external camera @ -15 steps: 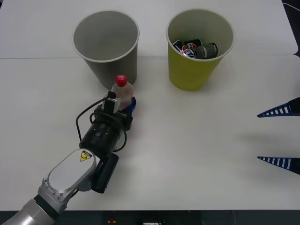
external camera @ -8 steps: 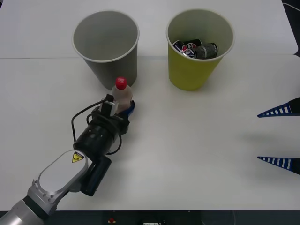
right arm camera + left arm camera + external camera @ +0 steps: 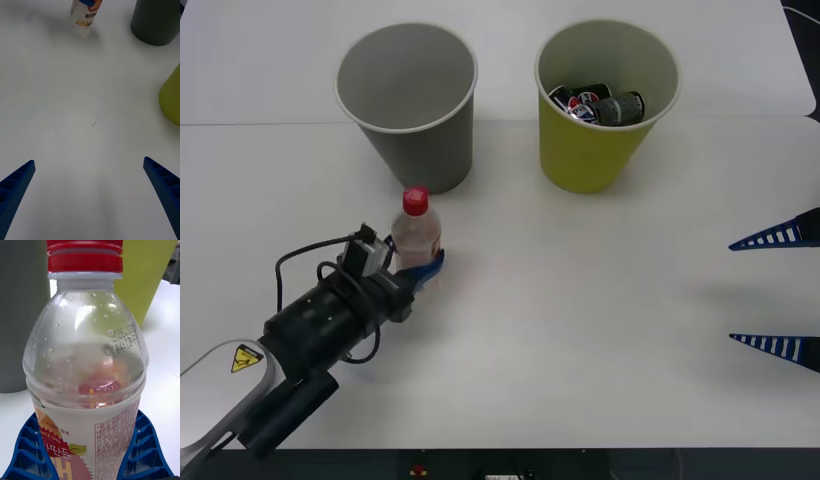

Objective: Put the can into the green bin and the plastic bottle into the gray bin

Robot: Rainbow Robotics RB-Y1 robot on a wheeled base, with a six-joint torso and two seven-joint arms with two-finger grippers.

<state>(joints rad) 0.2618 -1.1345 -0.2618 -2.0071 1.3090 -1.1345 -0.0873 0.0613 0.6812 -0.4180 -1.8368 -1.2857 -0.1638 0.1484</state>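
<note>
Left claw (image 3: 423,268) closed around bottle (image 3: 416,233), blue fingers (image 3: 30,442) pressed against both sides of its lower body. Bottle upright with red cap on top, in front of gray bin (image 3: 409,103) and apart from it. Green bin (image 3: 602,105) to the right of the gray one, with cans (image 3: 598,104) lying inside. Right claw (image 3: 778,292) spread wide, holding nothing, near the desk's (image 3: 580,300) right edge, well apart from bottle and bins.
</note>
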